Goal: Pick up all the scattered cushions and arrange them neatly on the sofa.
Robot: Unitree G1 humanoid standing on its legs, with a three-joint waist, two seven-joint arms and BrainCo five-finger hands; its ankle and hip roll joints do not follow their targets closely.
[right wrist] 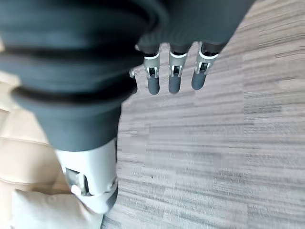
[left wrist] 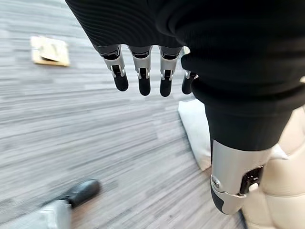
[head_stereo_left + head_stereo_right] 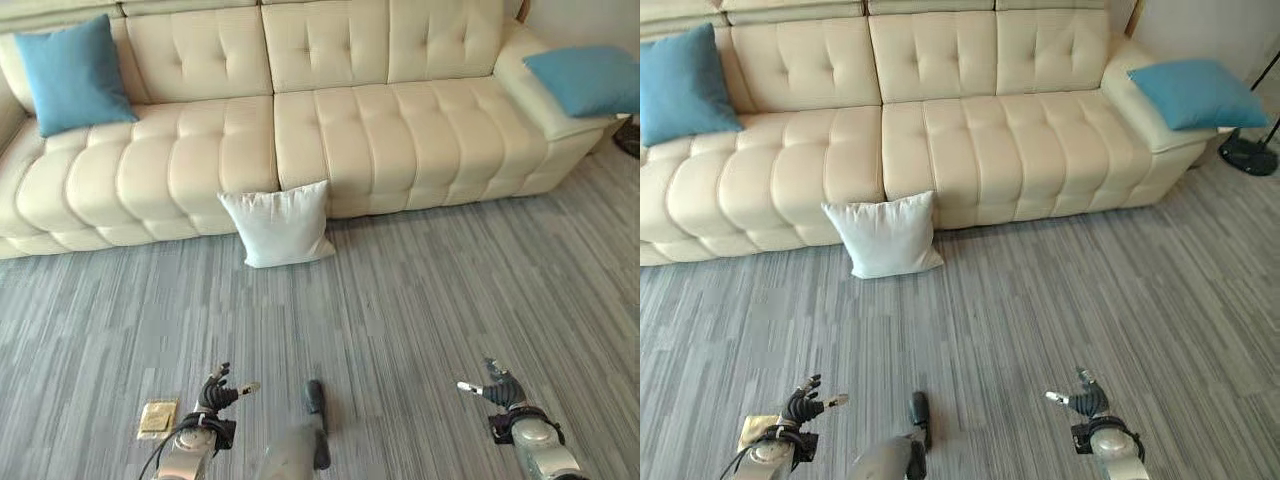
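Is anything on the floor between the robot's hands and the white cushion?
Nothing visible. Bare grey carpet lies between the left hand, the right hand and the white cushion, which leans against the sofa. Both hands are open and empty.

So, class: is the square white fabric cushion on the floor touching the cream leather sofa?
Touching. In the left eye view the white cushion stands on the grey floor, its top edge leaning on the sofa front.
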